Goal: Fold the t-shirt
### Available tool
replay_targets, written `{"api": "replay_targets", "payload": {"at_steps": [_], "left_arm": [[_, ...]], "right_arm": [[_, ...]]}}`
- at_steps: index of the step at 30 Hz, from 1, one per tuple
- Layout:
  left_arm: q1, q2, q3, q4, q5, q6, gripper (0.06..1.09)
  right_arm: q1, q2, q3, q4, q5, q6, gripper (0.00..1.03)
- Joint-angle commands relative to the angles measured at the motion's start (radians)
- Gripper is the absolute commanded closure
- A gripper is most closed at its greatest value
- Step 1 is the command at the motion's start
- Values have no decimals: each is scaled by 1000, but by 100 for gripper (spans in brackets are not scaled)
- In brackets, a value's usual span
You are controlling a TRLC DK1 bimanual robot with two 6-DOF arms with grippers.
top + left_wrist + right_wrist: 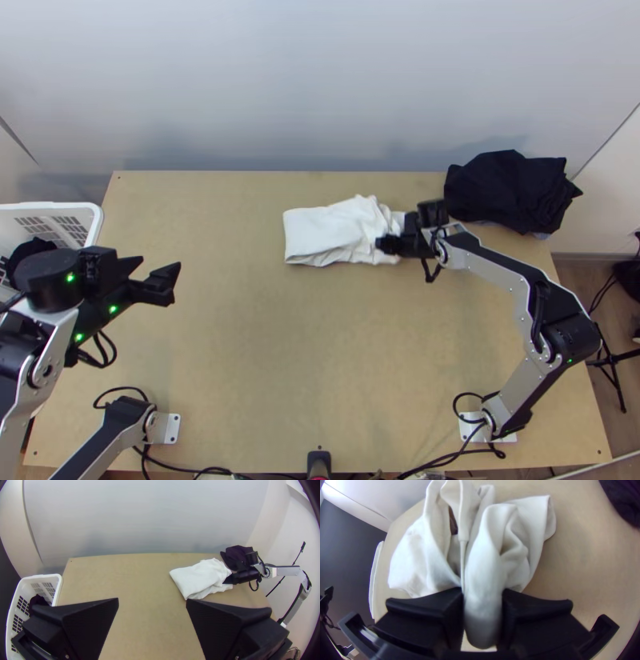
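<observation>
The white t-shirt (332,232) lies bunched toward the far side of the table, its left end flatter and folded over. At its right end the right gripper (390,244) is shut on a fold of the cloth. In the right wrist view a thick roll of the t-shirt (483,563) is pinched between both pads of the right gripper (482,613). Well away from the cloth, the left gripper (164,272) is open above the table's left side. The left wrist view has the left gripper (152,603) with its fingers wide apart and the t-shirt (200,578) beyond them.
Dark folded clothing (512,192) is piled at the table's far right corner. A white basket (98,220) with dark cloth inside stands at the left edge. Bare wood (304,352) stretches across the table's middle and near part. Cables (448,460) run along the near edge.
</observation>
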Motion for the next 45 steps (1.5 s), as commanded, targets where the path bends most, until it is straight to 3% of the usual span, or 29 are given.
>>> {"api": "replay_targets", "payload": {"at_steps": [1, 13, 22, 30, 37, 45], "left_arm": [[23, -38, -59, -5, -2, 0, 10], [44, -36, -122, 41, 0, 0, 10], [46, -59, -182, 58, 0, -4, 10], [44, -70, -209, 56, 0, -3, 10], [41, -73, -208, 50, 0, 5, 10], [27, -59, -200, 58, 3, 10, 10]], "right_arm": [[0, -21, 74, -12, 18, -18, 100], [-116, -277, 155, -5, 93, -147, 100], [-274, -218, 361, -12, 93, -195, 100], [-432, -41, 638, -89, 104, -192, 100], [-605, 5, 611, -112, 104, -256, 100], [-818, 65, 424, -60, 104, -379, 100]]}}
